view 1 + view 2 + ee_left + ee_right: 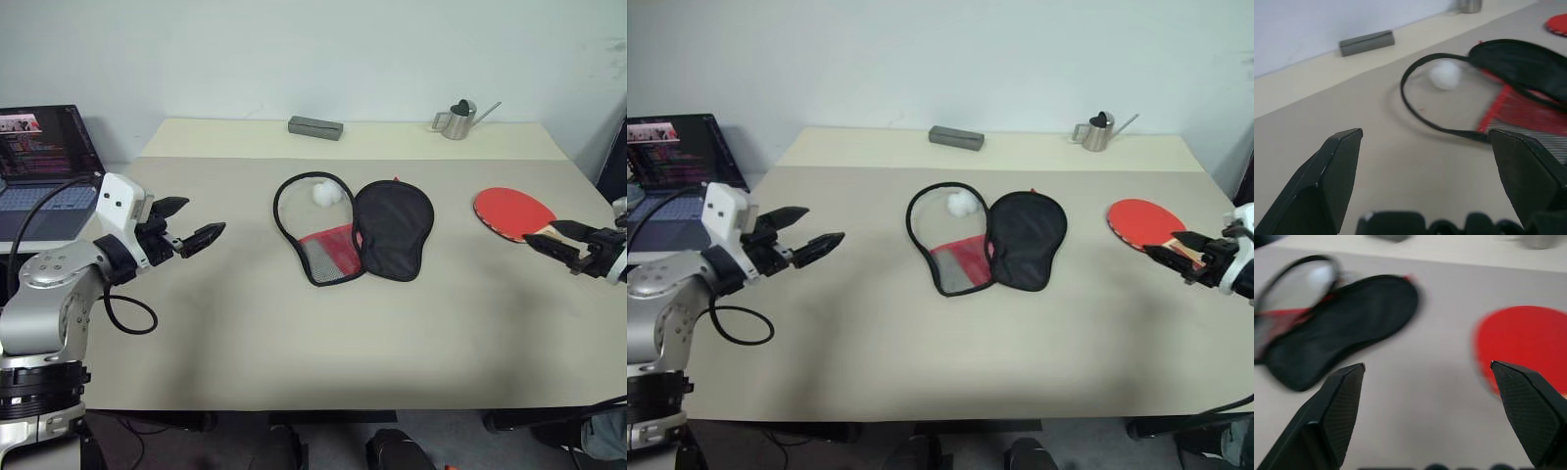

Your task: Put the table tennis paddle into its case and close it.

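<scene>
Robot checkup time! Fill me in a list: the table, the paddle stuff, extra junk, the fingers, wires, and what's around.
Surface: beige table, bare in front.
Job's things: case lies unzipped and spread open at the middle, white ball charm inside its loop; table tennis paddle lies red face up toward the robot's right, outside the case.
Clutter: grey block and small metal watering can along the far edge.
Grippers: left gripper open, holding nothing; right gripper open, over the paddle's handle, no grip seen.
Cables: black cable looping off the left arm.
Surroundings: open laptop at the robot's left; pale wall behind.
</scene>
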